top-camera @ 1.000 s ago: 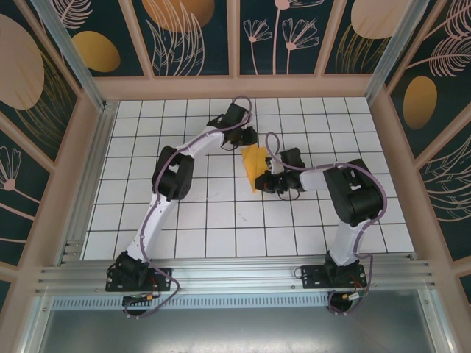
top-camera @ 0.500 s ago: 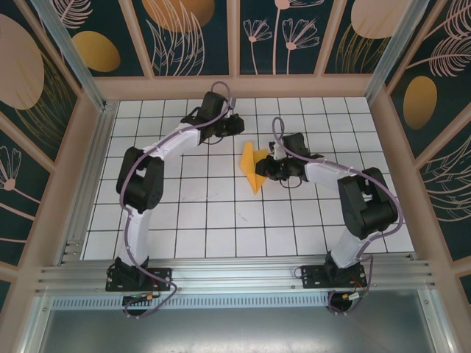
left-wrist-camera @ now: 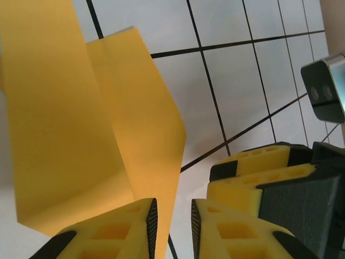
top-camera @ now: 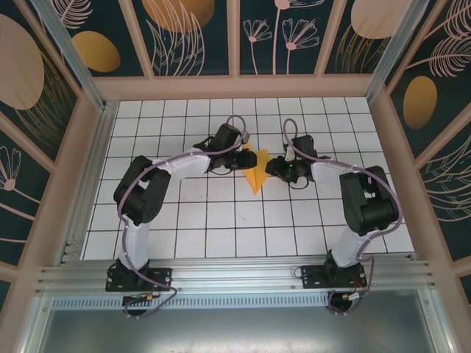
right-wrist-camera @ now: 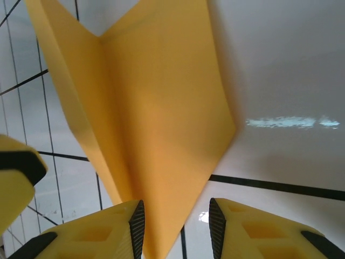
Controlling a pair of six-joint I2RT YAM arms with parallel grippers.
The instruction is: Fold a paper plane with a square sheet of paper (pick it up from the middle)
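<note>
The square sheet of paper is folded into a narrow orange paper plane (top-camera: 255, 169), lying on the white grid table with its point toward the near edge. My left gripper (top-camera: 240, 160) is at its left side, my right gripper (top-camera: 273, 168) at its right. In the left wrist view the plane's (left-wrist-camera: 108, 118) edge runs between the slightly parted jaws of the left gripper (left-wrist-camera: 172, 229), against the left pad. In the right wrist view a pointed corner of the plane (right-wrist-camera: 156, 108) reaches between the open jaws of the right gripper (right-wrist-camera: 176, 229), with a gap to the right pad.
The white grid table (top-camera: 221, 220) is boxed in by wooden walls (top-camera: 235, 87) at the back and sides. A metal rail (top-camera: 235, 276) with both arm bases runs along the near edge. The right gripper's yellow fingers (left-wrist-camera: 259, 167) sit close beside the left gripper's.
The right gripper was shut on the plane and has opened. The left arm swung off to the back left, then came back to the plane's left side. The plane still lies in about the same place on the table.
</note>
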